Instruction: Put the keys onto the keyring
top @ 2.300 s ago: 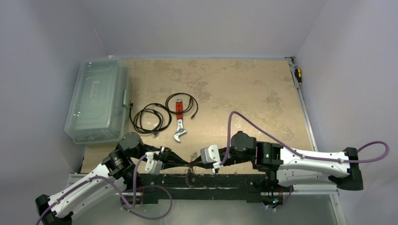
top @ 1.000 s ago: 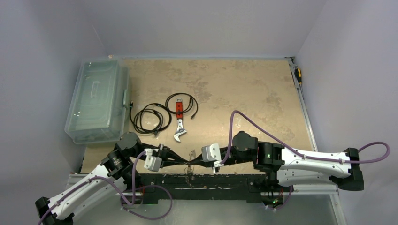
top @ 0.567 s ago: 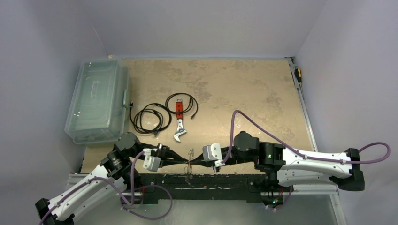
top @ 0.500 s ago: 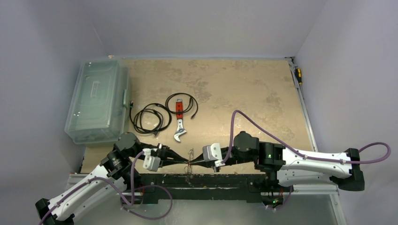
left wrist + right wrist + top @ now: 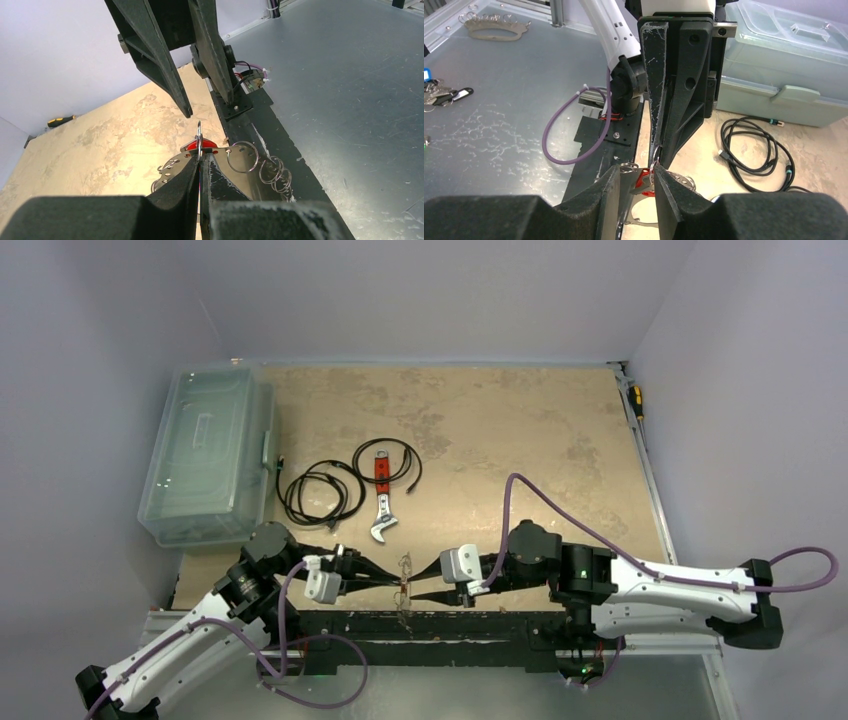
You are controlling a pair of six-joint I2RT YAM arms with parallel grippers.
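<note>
My left gripper (image 5: 398, 584) (image 5: 199, 159) is shut on the keyring (image 5: 199, 136), a thin silvery ring standing edge-on at its tips. Under it hang a flat silvery plate with holes (image 5: 240, 172), several small split rings (image 5: 277, 172) and a red-headed key (image 5: 642, 179). My right gripper (image 5: 413, 587) (image 5: 636, 171) faces the left one with its jaws open. The keyring (image 5: 654, 163) lies just inside its right finger (image 5: 669, 195), and the red key sits in the gap. More keys (image 5: 439, 94) with blue and black tags lie on the metal bench.
A red-handled wrench (image 5: 381, 502), black coiled cables (image 5: 322, 492) and a clear lidded box (image 5: 208, 455) lie on the table's left half. A screwdriver (image 5: 634, 400) rests at the right edge. A second ring-carrying plate (image 5: 494, 27) lies on the bench.
My right gripper has opened, let go of the ring and drawn back slightly to the right. The left gripper stays shut on the ring in about the same place.
</note>
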